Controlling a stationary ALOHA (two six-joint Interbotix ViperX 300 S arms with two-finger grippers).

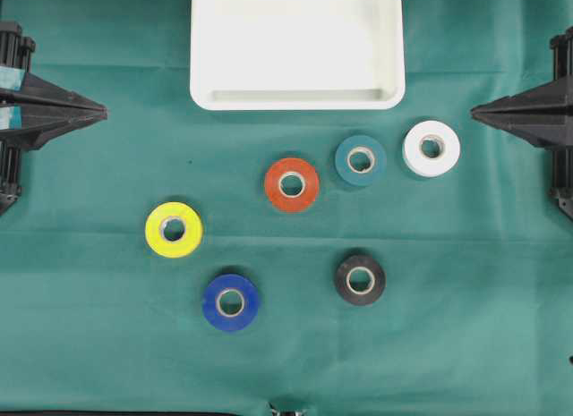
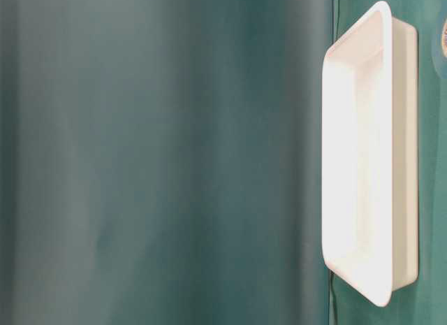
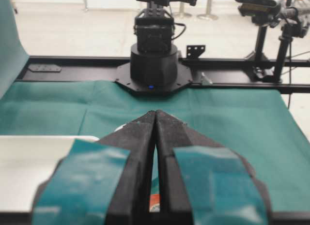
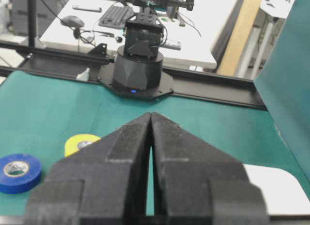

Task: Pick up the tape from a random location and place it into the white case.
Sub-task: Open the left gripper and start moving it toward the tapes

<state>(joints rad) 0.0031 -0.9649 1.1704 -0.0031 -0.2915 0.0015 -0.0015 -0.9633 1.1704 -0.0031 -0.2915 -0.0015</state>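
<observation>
Sitting untouched on the green surface (image 1: 466,344), six rolls of tape lie flat below the white case (image 1: 295,98): an orange roll (image 1: 292,184), a teal roll (image 1: 361,160), a white roll (image 1: 431,148), a yellow roll (image 1: 174,229), a blue roll (image 1: 231,301) and a black roll (image 1: 360,279). The case stands at the top middle of the overhead view with nothing in it. The orange, teal and white rolls are nearest its lower rim; the other three lie farther off, none touching another.

As I judge it, the task has not begun: no roll has been lifted and the whole pick and placement is left. The left end effector (image 1: 100,113) waits at the left edge and the right end effector (image 1: 474,112) at the right edge, each well apart from every roll. Both are clenched with nothing between their tips, as both wrist views show.

The case's far edge is cut off at the top of the overhead view. The table-level view appears turned on its side and shows little beyond the case and blurred green cloth, with a sliver of something at its right edge that I cannot identify. In the left wrist view the end effector hides the lower middle of the surface; only a scrap of orange shows beneath it.
</observation>
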